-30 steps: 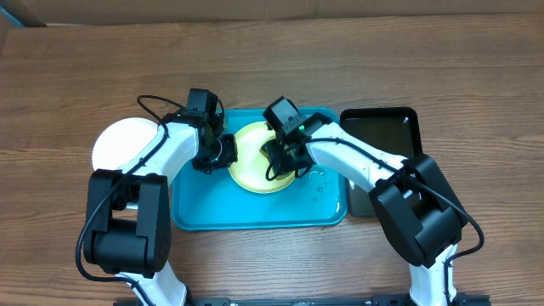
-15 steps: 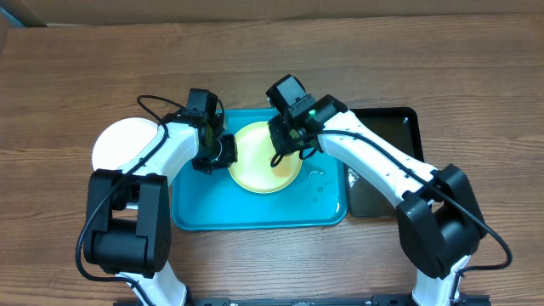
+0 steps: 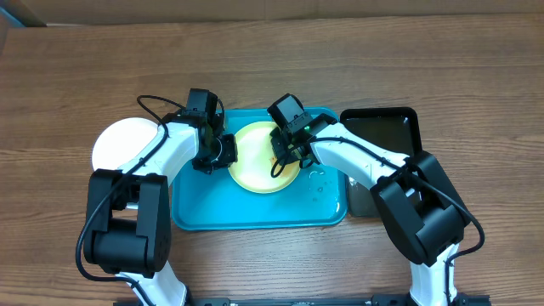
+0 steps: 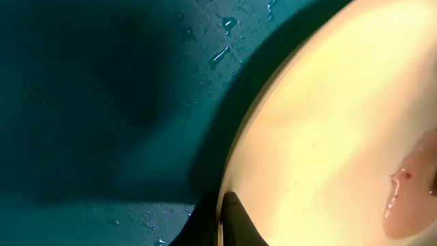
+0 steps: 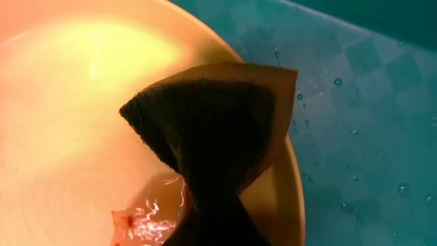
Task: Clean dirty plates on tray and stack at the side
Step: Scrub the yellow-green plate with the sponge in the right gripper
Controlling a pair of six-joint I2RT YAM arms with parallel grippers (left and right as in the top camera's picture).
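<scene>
A pale yellow-green plate (image 3: 259,161) lies on the turquoise tray (image 3: 255,208). My left gripper (image 3: 223,153) is shut on the plate's left rim; the left wrist view shows the fingers pinching the rim (image 4: 222,219) of the plate (image 4: 328,123). My right gripper (image 3: 285,153) is shut on a dark sponge (image 5: 212,130) pressed on the plate (image 5: 75,102) near its right rim. A wet orange-red smear (image 5: 140,222) lies beside the sponge. A white plate (image 3: 123,144) sits on the table left of the tray.
A black tray (image 3: 387,136) stands right of the turquoise tray. Water drops (image 3: 321,183) lie on the turquoise tray at right. The wooden table (image 3: 272,59) stretches behind.
My right gripper with the sponge rose and swung back, then came down again onto the plate's right side. The left gripper has stayed on the rim.
</scene>
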